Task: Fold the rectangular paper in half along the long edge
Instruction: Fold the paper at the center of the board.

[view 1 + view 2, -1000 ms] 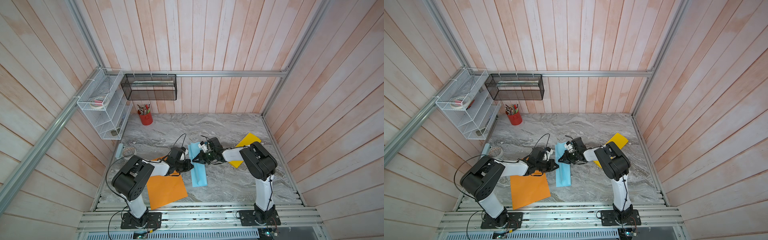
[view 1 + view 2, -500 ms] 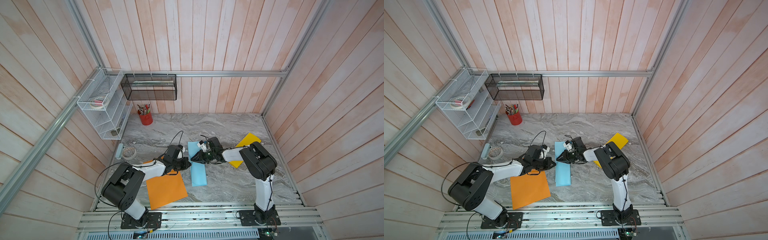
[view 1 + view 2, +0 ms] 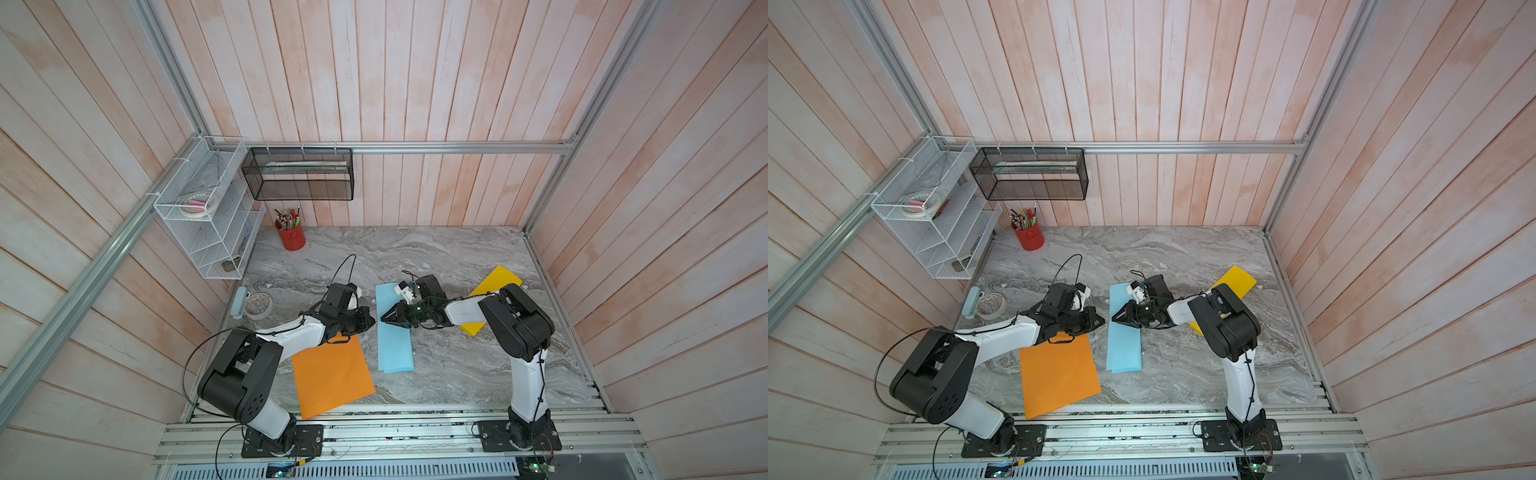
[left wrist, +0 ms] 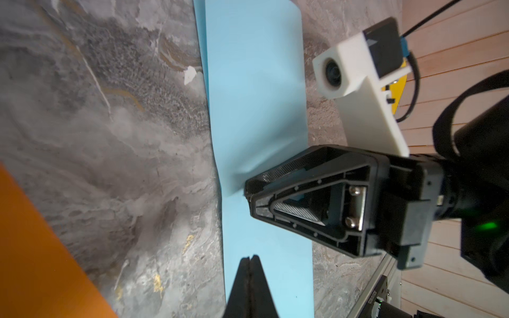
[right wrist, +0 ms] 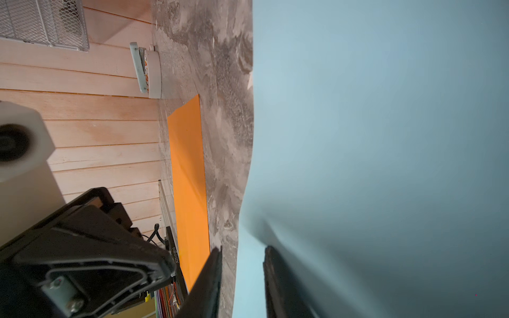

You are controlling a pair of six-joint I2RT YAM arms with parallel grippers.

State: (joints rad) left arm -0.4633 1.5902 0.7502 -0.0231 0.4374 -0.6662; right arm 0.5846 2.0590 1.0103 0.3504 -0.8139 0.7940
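Observation:
The light blue paper (image 3: 395,345) (image 3: 1124,345) lies as a long, narrow folded strip in the middle of the marble table. In the left wrist view the paper (image 4: 256,82) buckles slightly where the right gripper (image 4: 248,190) meets its edge. My right gripper (image 3: 384,320) (image 5: 242,249) is at the strip's left long edge, jaws a little apart, and the edge runs between the fingers (image 5: 268,253). My left gripper (image 3: 372,321) (image 4: 250,257) is shut and empty, its tip raised a little way off that same edge, facing the right one.
An orange sheet (image 3: 332,374) lies front left, partly under the left arm. A yellow sheet (image 3: 496,280) lies at the right under the right arm. A tape roll (image 3: 258,306) sits by the left wall, a red pencil cup (image 3: 292,239) at the back left.
The right gripper's jaws have parted from shut. The left arm's elbow has dropped back toward the front while its shut gripper has lifted and drawn back a little from the paper's edge.

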